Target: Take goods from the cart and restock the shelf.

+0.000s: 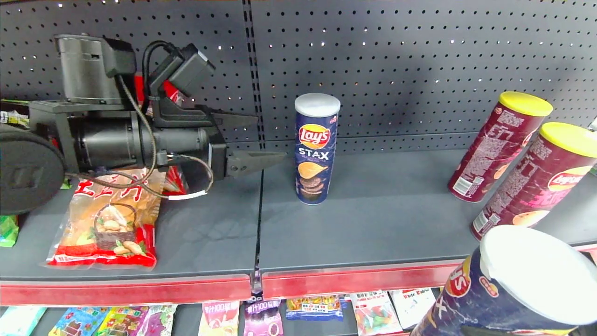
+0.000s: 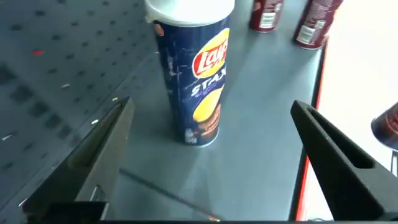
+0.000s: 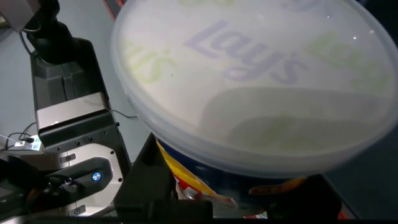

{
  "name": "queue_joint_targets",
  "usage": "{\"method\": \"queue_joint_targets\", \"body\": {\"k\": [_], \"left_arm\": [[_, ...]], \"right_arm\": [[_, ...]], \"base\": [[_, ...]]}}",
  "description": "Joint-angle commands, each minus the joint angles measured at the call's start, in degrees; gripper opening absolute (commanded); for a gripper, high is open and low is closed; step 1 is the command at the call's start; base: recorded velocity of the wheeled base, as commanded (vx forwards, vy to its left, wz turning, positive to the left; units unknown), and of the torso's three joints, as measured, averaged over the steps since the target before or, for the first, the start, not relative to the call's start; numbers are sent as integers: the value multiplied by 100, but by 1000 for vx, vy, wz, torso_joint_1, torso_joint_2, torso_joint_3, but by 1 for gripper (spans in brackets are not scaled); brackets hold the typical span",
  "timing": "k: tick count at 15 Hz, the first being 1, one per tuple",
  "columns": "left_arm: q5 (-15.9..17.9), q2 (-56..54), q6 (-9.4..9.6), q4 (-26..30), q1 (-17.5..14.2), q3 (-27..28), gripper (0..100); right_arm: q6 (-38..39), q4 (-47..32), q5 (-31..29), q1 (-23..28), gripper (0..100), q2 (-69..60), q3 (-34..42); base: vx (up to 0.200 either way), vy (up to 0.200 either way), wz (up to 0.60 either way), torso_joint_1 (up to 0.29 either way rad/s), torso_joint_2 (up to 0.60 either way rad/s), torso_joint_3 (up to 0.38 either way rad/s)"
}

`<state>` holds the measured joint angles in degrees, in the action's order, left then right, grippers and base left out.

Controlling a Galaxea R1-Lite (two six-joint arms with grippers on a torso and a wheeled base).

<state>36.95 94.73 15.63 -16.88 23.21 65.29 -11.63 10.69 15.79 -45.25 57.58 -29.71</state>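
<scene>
A blue chips can [image 1: 316, 149] with a white lid stands upright on the grey shelf [image 1: 382, 219], near the back wall. My left gripper [image 1: 270, 138] hangs open just left of it, a short gap away and with nothing between its fingers. In the left wrist view the same can [image 2: 196, 81] stands ahead of the open left gripper [image 2: 212, 106]. A second blue chips can [image 1: 513, 284] is held tilted in the air below the shelf's front edge at the right. In the right wrist view my right gripper [image 3: 236, 193] is shut on this can [image 3: 249, 81], whose lid faces the camera.
Two maroon cans with yellow lids [image 1: 499, 144] [image 1: 536, 182] lean at the shelf's right end. A snack bag [image 1: 102, 219] lies flat under my left arm. Bare shelf lies between the blue can and the maroon cans. Snack packs [image 1: 312, 310] hang below the red front edge [image 1: 354, 282].
</scene>
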Motion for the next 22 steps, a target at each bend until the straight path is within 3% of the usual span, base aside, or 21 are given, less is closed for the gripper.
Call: {"method": "queue_joint_targets", "body": {"k": [1, 11, 22], "left_arm": [[190, 467, 2, 1, 8, 317, 100], [770, 1654, 2, 1, 8, 1653, 100], [1350, 2462, 2, 1, 122, 2550, 100]], "right_arm": [[3, 3, 12, 25, 0, 8, 9], [20, 3, 12, 78, 0, -10, 79], [12, -6, 30, 192, 0, -10, 123]], "base": [[0, 0, 0, 0, 0, 0], [0, 0, 0, 0, 0, 0], [0, 0, 0, 0, 0, 0]]}}
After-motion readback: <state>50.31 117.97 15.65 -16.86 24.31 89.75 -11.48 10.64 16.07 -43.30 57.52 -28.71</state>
